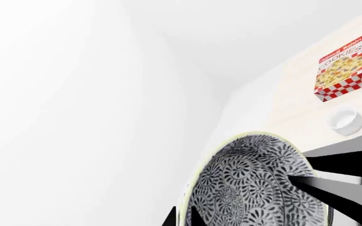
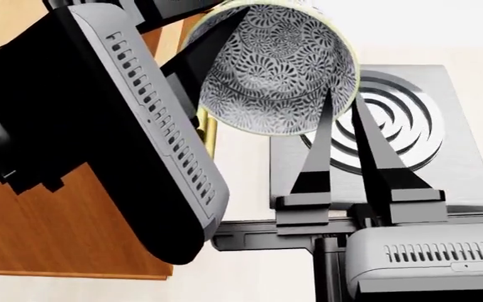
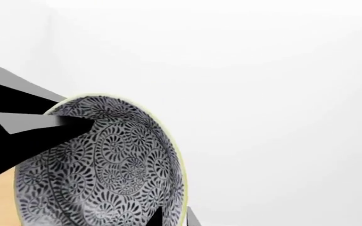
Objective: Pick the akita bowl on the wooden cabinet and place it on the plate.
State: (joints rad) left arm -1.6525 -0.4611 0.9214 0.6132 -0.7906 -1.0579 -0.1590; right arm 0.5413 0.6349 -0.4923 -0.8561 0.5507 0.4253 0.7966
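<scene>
The akita bowl (image 2: 275,69), black-and-white swirl pattern with a pale yellow rim, hangs tilted in the air with its inside turned to the head camera, over the edge of the wooden cabinet (image 2: 57,233). My left gripper (image 1: 182,217) is shut on the akita bowl's (image 1: 256,183) rim, one finger inside and one outside. My right gripper (image 3: 171,217) pinches the opposite rim of the akita bowl (image 3: 99,169) the same way. In the head view the right gripper (image 2: 342,100) reaches up from below. The plate is out of view.
A grey square stove plate (image 2: 451,163) with a dark spiral lies below and behind the bowl. A brass handle (image 2: 209,132) shows on the cabinet. A cookies box (image 1: 344,68) and a small white dish (image 1: 346,120) sit on a pale counter.
</scene>
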